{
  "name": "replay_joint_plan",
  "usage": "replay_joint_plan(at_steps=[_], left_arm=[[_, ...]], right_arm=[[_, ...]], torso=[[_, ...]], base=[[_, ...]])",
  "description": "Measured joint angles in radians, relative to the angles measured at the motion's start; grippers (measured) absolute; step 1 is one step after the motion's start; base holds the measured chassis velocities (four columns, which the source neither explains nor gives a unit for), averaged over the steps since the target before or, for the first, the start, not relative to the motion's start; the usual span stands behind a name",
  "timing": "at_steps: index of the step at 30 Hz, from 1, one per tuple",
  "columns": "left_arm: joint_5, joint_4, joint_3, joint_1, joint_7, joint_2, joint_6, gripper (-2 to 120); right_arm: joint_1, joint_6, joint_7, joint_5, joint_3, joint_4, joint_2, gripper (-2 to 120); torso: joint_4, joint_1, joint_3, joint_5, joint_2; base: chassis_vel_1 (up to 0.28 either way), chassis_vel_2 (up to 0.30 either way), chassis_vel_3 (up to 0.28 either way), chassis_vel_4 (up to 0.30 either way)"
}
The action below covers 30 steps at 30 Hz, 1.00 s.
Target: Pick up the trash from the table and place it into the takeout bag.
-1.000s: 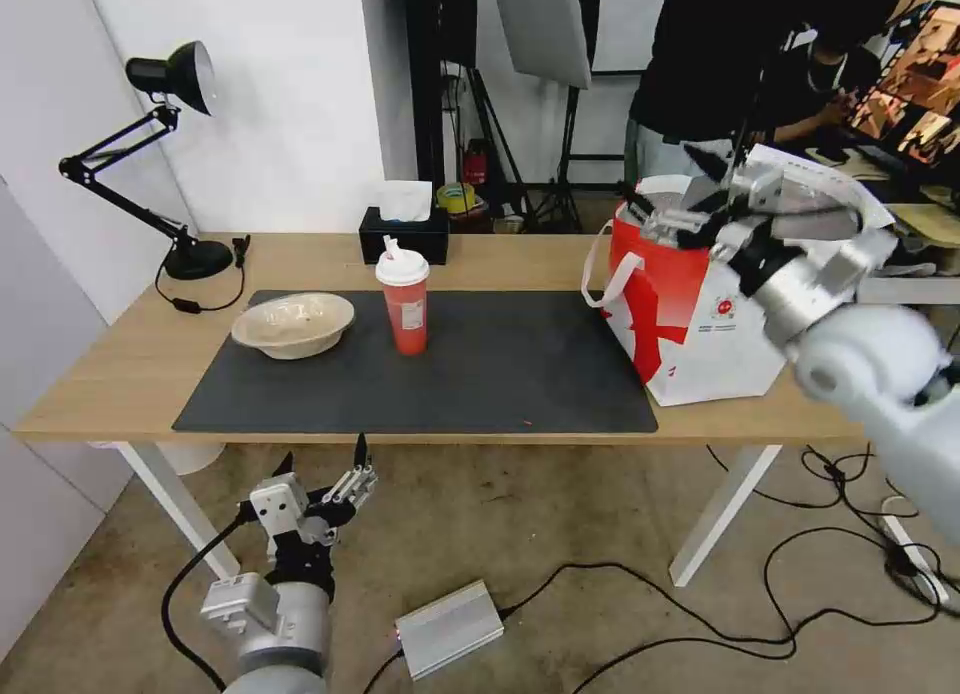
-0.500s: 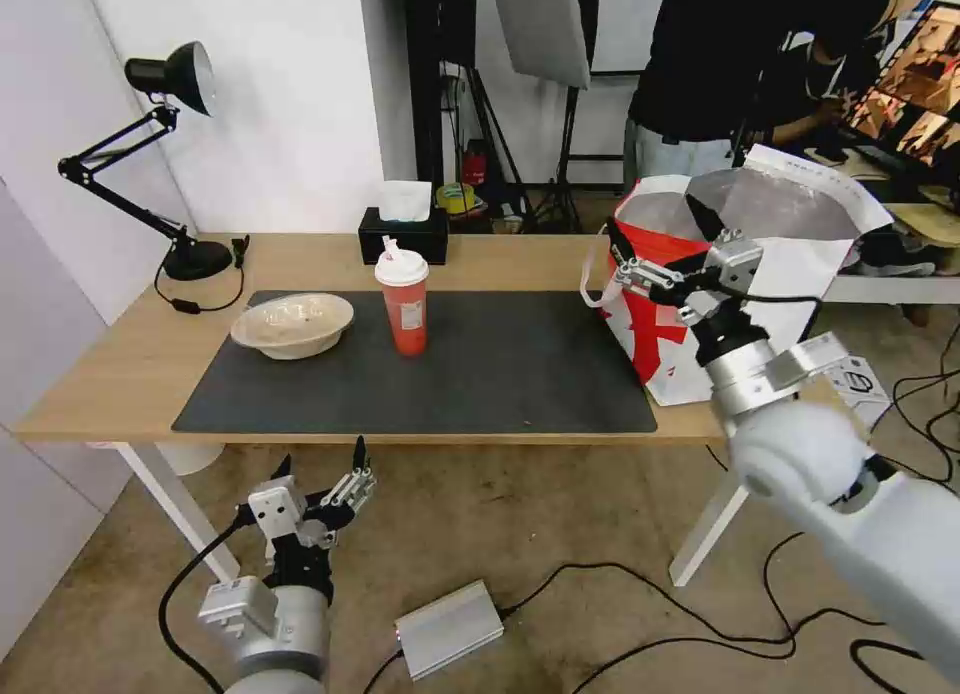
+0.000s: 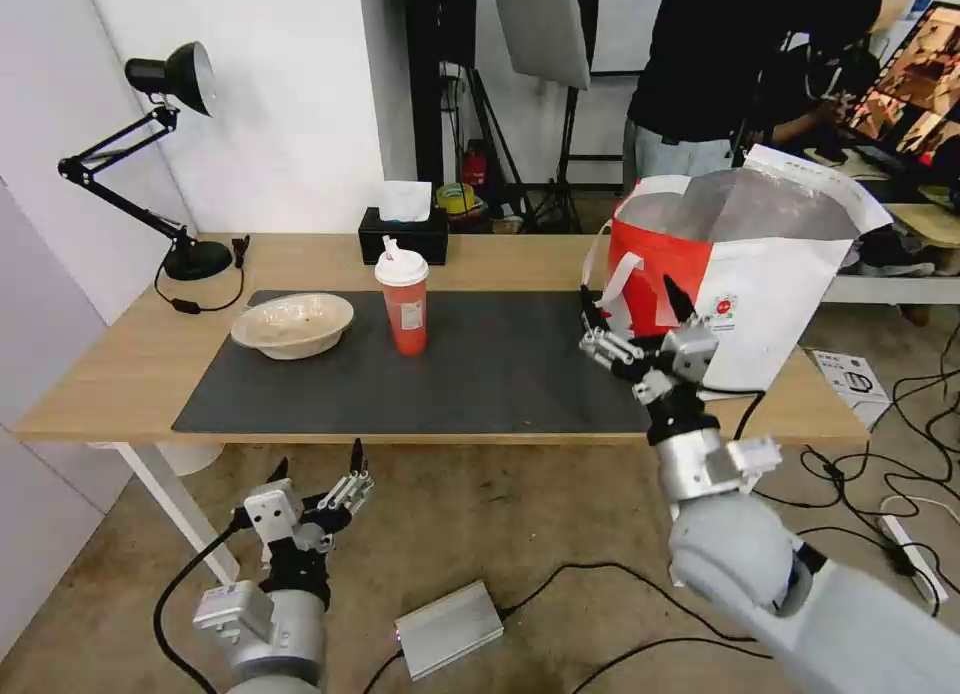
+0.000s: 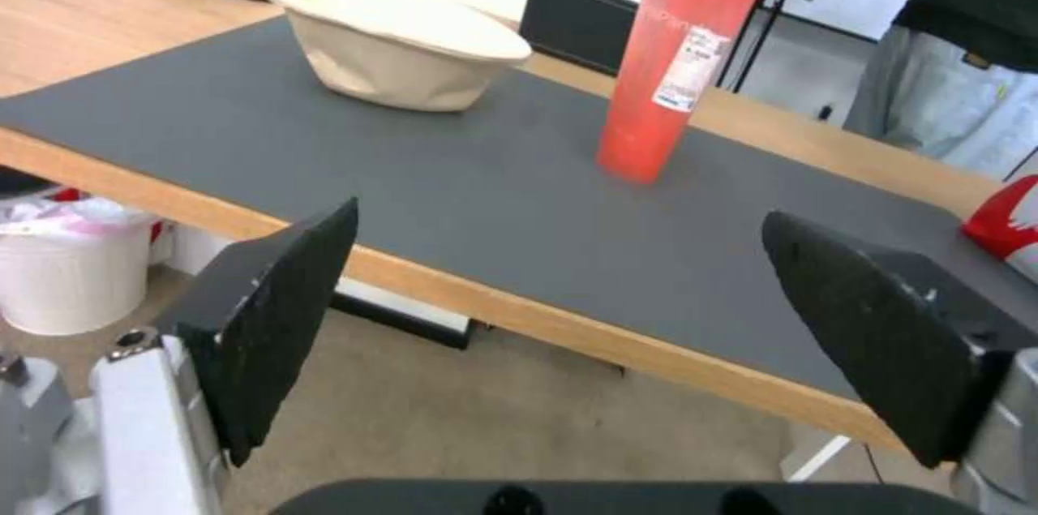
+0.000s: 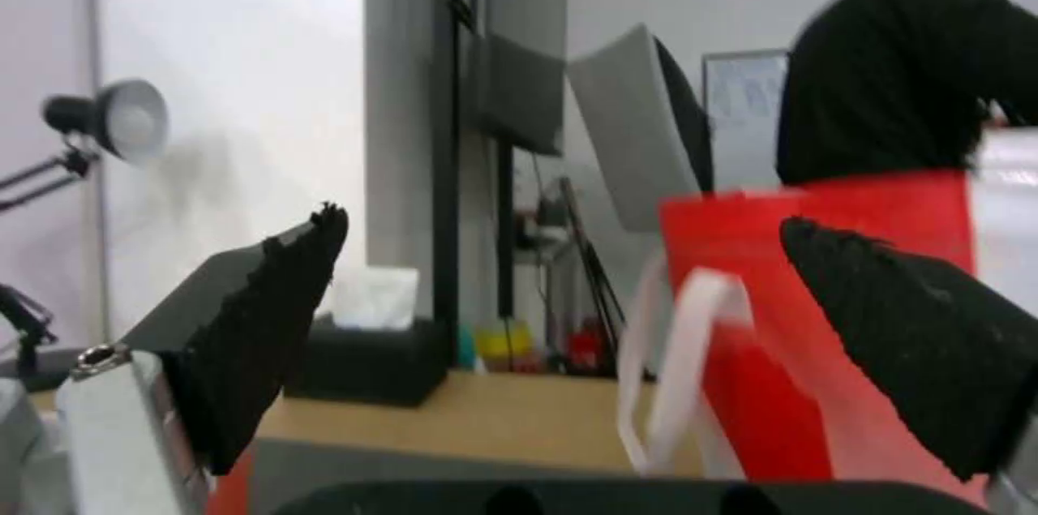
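While left gripper [image 3: 318, 470] is idling low by table [image 3: 500, 254] edge, jaws spread, I'm hovering right gripper [image 3: 632, 316] beside takeout bag [image 3: 770, 274], jaws released, empty.

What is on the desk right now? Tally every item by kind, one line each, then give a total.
Bowls: 1, the shallow beige bowl
Drink cups: 1, the red drink cup
Bags: 1, the takeout bag
Tissue boxes: 1, the black tissue box
Lamps: 1, the black desk lamp
Mats: 1, the dark grey mat
Total: 6
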Motion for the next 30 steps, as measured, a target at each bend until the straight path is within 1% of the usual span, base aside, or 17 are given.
replay_joint_plan(at_steps=[4, 10, 12, 18, 30], left_arm=[[0.002, -0.003, 0.002, 0.005, 0.000, -0.001, -0.002, 100], [0.003, -0.005, -0.001, 0.009, 0.000, -0.001, -0.003, 100], [0.006, -0.005, 0.001, 0.013, 0.000, -0.001, -0.006, 100], [0.010, -0.006, 0.000, 0.015, 0.000, -0.001, -0.013, 100], [0.011, -0.007, -0.001, 0.017, 0.000, -0.001, -0.014, 100]], right_arm=[[-0.086, -0.002, 0.017, -0.011, -0.001, 0.016, 0.002, 99], [-0.145, -0.004, 0.035, -0.021, 0.001, 0.021, 0.010, 98], [-0.190, -0.014, 0.052, -0.026, 0.001, 0.029, 0.017, 100], [-0.261, -0.030, 0.055, -0.042, 0.002, 0.039, 0.021, 100], [-0.307, -0.059, 0.082, -0.030, 0.005, 0.059, 0.028, 100]], torso=[[0.0000, 0.000, 0.000, 0.0001, 0.000], [0.0000, 0.000, 0.000, 0.0001, 0.000], [0.0000, 0.000, 0.000, 0.0001, 0.000], [0.0000, 0.000, 0.000, 0.0001, 0.000], [0.0000, 0.000, 0.000, 0.0001, 0.000]], base=[[0.000, 0.000, 0.000, 0.000], [0.000, 0.000, 0.000, 0.000], [0.000, 0.000, 0.000, 0.000], [0.000, 0.000, 0.000, 0.000], [0.000, 0.000, 0.000, 0.000]])
